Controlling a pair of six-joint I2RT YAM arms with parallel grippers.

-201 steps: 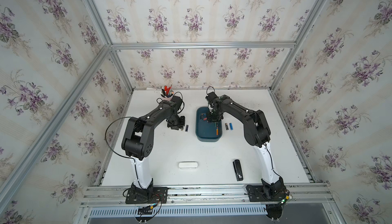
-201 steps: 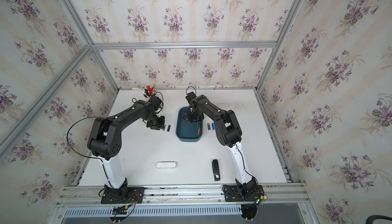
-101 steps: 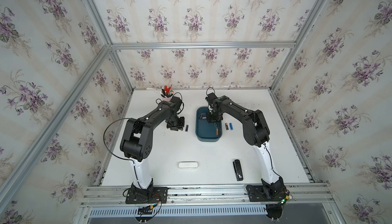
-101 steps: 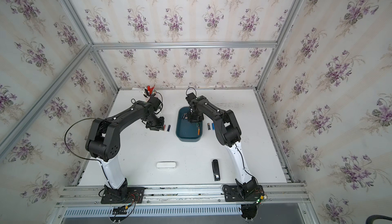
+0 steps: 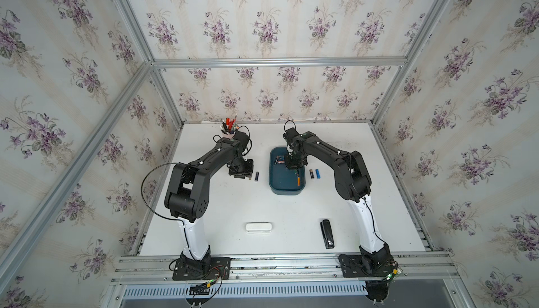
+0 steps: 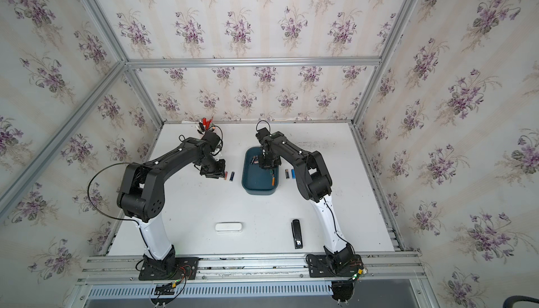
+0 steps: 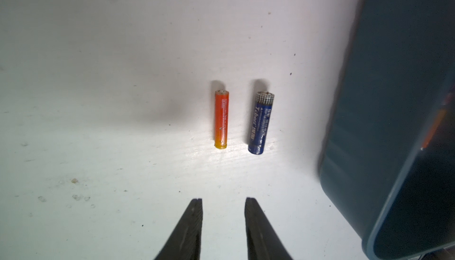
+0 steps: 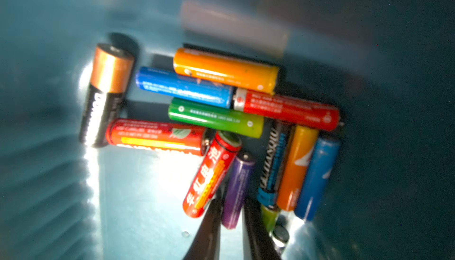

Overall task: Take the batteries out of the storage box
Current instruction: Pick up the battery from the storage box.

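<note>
While dipping inside the storage box (image 5: 281, 185), holds right pincer (image 8: 231, 212) parted around purple battery (image 8: 238, 180); holds left pincer (image 7: 223, 201) narrowly parted, empty, beside that box, above table (image 7: 98, 98).

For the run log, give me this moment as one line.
left gripper: open, empty | right gripper: part open around purple battery in storage box | more batteries inside
</note>
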